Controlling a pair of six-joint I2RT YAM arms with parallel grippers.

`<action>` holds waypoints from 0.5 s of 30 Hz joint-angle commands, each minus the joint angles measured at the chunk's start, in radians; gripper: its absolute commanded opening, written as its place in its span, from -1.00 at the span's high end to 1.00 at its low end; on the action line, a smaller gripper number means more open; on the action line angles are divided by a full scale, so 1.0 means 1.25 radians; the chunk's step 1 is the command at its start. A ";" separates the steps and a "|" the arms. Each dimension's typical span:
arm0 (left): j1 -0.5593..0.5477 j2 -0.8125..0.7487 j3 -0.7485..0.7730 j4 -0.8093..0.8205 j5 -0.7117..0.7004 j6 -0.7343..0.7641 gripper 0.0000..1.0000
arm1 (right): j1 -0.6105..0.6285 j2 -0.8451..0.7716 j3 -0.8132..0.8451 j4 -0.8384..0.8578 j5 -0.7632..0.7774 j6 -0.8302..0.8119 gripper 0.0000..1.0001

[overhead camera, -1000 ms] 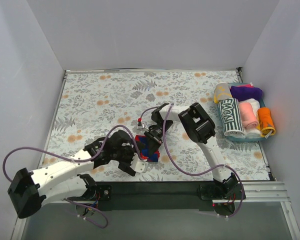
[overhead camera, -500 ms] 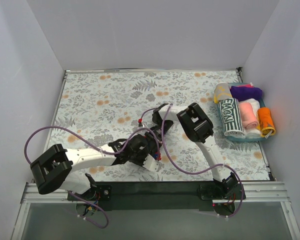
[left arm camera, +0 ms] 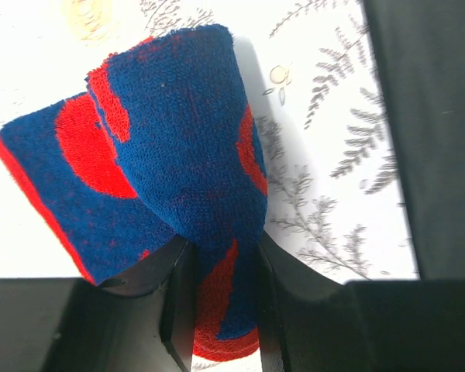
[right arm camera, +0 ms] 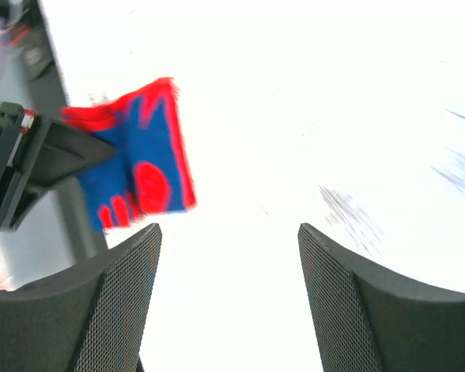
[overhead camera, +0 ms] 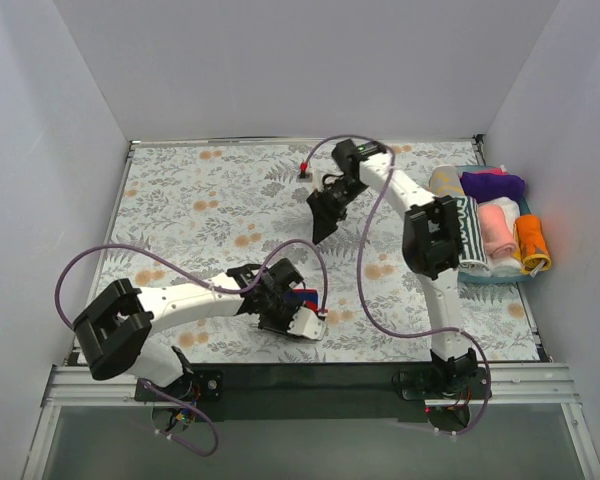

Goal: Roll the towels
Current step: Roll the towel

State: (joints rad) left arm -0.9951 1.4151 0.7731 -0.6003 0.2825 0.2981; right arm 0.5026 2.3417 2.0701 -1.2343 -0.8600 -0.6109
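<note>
Floral cloth (overhead camera: 180,210), near edge: L end effector (left arm camera: 221,260) grips red-blue towel (left arm camera: 182,147); R end effector (right arm camera: 229,248) wide.

Looks like a robotics lab test cell. Shows in the plain white panels (overhead camera: 300,70) boxing in three sides of the counter (overhead camera: 180,190), the bare aluminium rail (overhead camera: 540,385) along its near edge, the two white-and-black arms, left (overhead camera: 185,298) and right (overhead camera: 442,300), bolted there side by side, and the loose purple cables (overhead camera: 363,280) looping off them.
</note>
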 commanded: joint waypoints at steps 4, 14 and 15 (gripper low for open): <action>0.116 0.115 0.151 -0.203 0.200 0.018 0.55 | -0.079 -0.280 -0.125 0.108 0.207 0.030 -0.29; 0.316 0.484 0.503 -0.493 0.432 0.123 0.52 | -0.083 -0.689 -0.573 0.267 0.177 -0.029 -0.18; 0.341 0.533 0.521 -0.525 0.438 0.155 0.52 | -0.077 -0.711 -0.600 0.296 0.193 -0.028 -0.15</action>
State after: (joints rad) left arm -0.6266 1.9968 1.3705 -1.1114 0.7277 0.3916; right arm 0.3901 1.5452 1.4151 -0.9653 -0.6304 -0.6159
